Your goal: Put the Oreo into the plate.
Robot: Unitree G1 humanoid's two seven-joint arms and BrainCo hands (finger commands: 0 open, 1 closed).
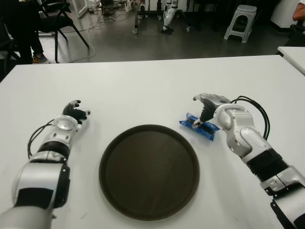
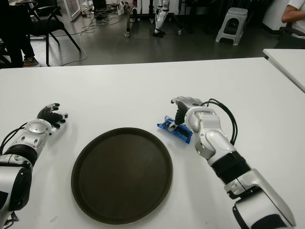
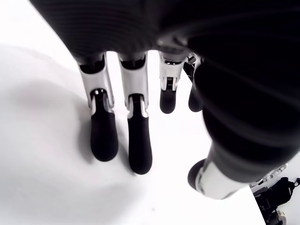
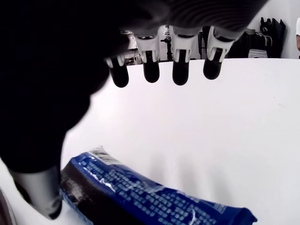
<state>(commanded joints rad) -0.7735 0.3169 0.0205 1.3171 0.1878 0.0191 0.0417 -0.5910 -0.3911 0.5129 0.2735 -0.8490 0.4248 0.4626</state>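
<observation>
Oreo [image 1: 198,126] on bench [image 1: 143,86] beside empty plate [image 1: 148,171]; right hand [image 1: 206,110] above it, fingers spread, nothing gripped yet; left hand [image 1: 75,112] idle, relaxed.

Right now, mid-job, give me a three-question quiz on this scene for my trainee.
1. True or false: the Oreo pack already lies in the plate.
2. Which hand is over the pack? A) left hand B) right hand
3. Fill in: the pack lies on the white table just off the plate's far ____ rim.

Key:
1. False; it lies on the table outside the plate.
2. B; the right wrist view shows its fingers extended above the pack, not closed on it. The left hand shows to the left of the plate, open.
3. Right.
</observation>
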